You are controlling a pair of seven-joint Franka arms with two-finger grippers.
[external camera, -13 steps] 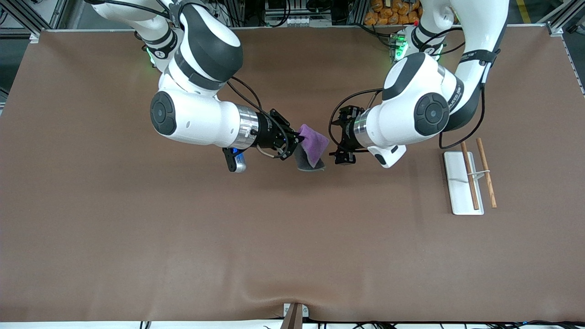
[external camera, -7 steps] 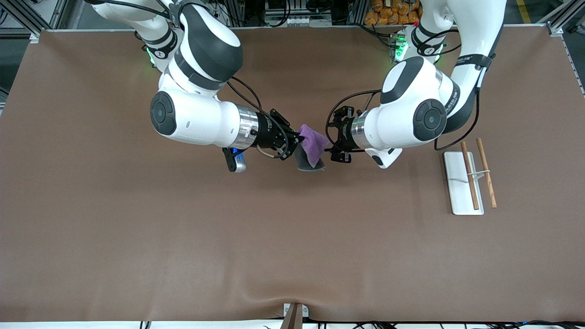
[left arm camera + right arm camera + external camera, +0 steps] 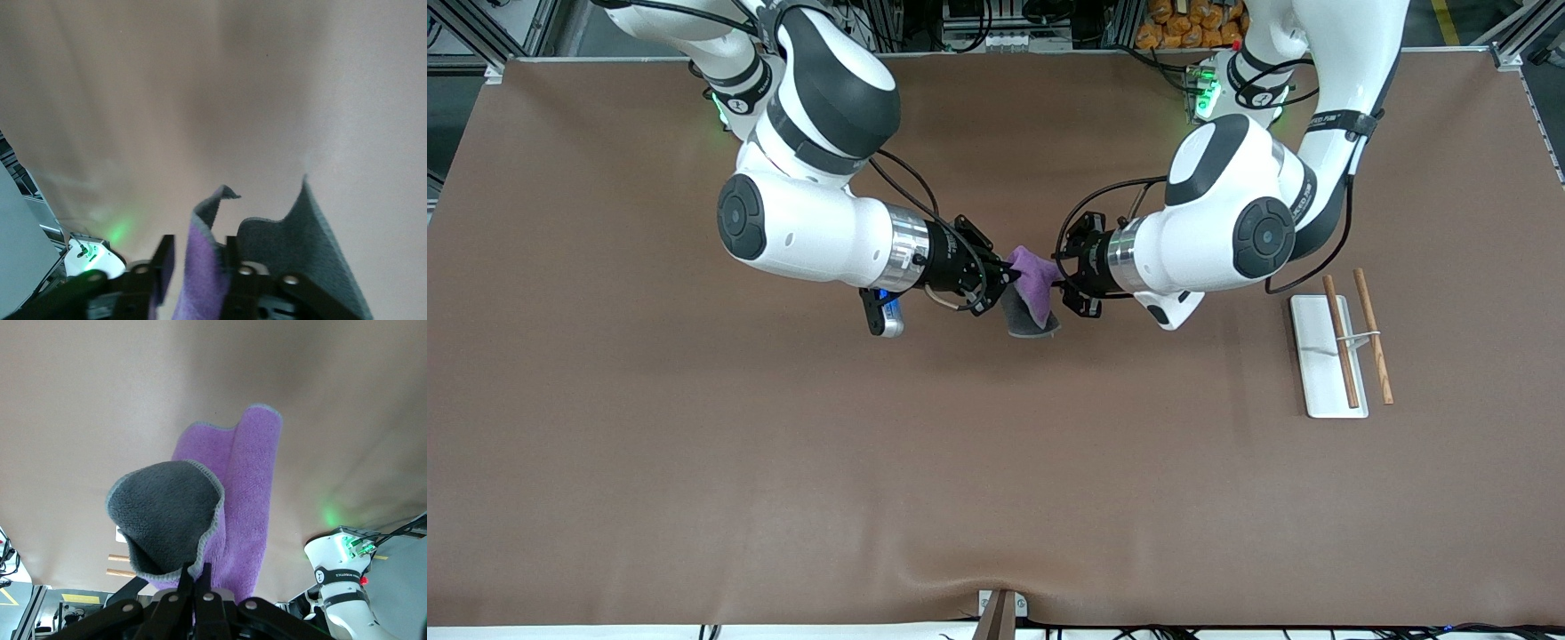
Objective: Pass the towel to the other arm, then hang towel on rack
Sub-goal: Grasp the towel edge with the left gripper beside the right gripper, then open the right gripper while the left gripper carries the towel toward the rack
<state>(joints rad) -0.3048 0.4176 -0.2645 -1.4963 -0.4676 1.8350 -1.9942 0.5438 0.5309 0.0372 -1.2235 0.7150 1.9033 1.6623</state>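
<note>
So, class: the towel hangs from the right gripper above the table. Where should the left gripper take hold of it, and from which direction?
Grip the purple fold that sticks out from the right gripper toward the left arm. Come in level from the left arm's end, as the left gripper does, its fingers either side of that fold. The grey part droops lower and gives less to pinch.

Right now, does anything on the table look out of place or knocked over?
Yes: the rack, a white flat base with two brown wooden rods, lies flat at the left arm's end of the table. Otherwise normal: the purple and grey towel hangs between the shut right gripper and the left gripper.
</note>
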